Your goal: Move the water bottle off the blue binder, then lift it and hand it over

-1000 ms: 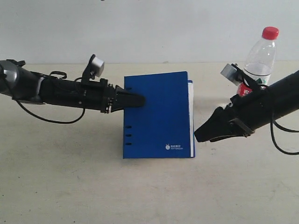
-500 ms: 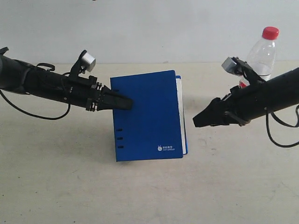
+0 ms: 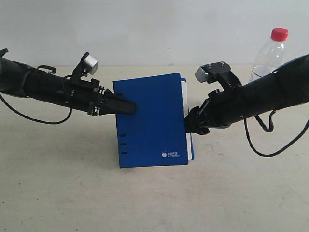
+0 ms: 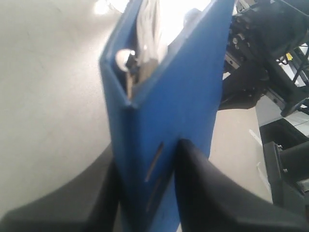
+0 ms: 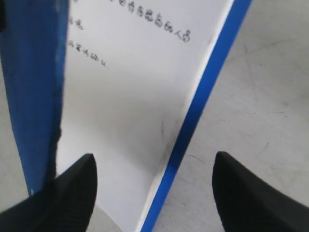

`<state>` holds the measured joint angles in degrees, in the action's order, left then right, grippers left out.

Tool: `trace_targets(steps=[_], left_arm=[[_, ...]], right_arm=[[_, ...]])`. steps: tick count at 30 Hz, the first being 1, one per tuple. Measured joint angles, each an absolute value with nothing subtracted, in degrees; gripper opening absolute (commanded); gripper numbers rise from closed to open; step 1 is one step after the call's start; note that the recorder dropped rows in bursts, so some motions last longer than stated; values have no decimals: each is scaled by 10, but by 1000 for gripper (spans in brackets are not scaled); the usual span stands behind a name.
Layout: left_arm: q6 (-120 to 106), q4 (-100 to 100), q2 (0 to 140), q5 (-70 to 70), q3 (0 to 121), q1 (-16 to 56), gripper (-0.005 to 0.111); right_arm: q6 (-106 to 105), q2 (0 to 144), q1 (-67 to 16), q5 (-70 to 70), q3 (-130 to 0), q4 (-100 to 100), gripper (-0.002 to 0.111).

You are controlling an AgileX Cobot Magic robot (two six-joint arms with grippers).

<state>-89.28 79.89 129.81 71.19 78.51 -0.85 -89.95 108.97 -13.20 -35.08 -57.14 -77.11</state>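
The blue binder (image 3: pixel 152 121) stands on the table, and my left gripper (image 3: pixel 130 107) is shut on its slotted spine edge. In the left wrist view the black fingers (image 4: pixel 193 164) pinch the blue binder (image 4: pixel 183 96) from both sides, with my left gripper (image 4: pixel 147 152) closed around it. My right gripper (image 3: pixel 190 123) is open at the binder's page edge. In the right wrist view my right gripper (image 5: pixel 154 159) has white pages (image 5: pixel 135 72) and a blue cover edge (image 5: pixel 212 72) between its spread fingers. The water bottle (image 3: pixel 270 53) stands upright at the back right, partly hidden by the right arm.
A beige table (image 3: pixel 154 198) spreads under both arms. A pale wall (image 3: pixel 154 29) closes the back. Black cables (image 3: pixel 260 145) hang from the right arm, and another loops under the left arm.
My right gripper has swung left, away from the bottle, to the binder's page edge. The left gripper first slid the binder left, then held still.
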Motion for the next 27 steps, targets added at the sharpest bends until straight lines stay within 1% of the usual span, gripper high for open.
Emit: trace_targets(steps=[8,15,22,27], left_arm=[[-897,802,1287,708,785,-9,4],[-916,761,1202,691,784,-9,4],[-894,685,1129,691,784,-10,4],[-877,652,1075,689,761,-10,4]], right_arm=[[-893,1090,-136,-336,-571,-768,61],[-845,1056,-137,-315,-571,-726,61],[-667,988,-137,-312,-571,-560,61],[-560,934,-137,-381,-571,-436,61]])
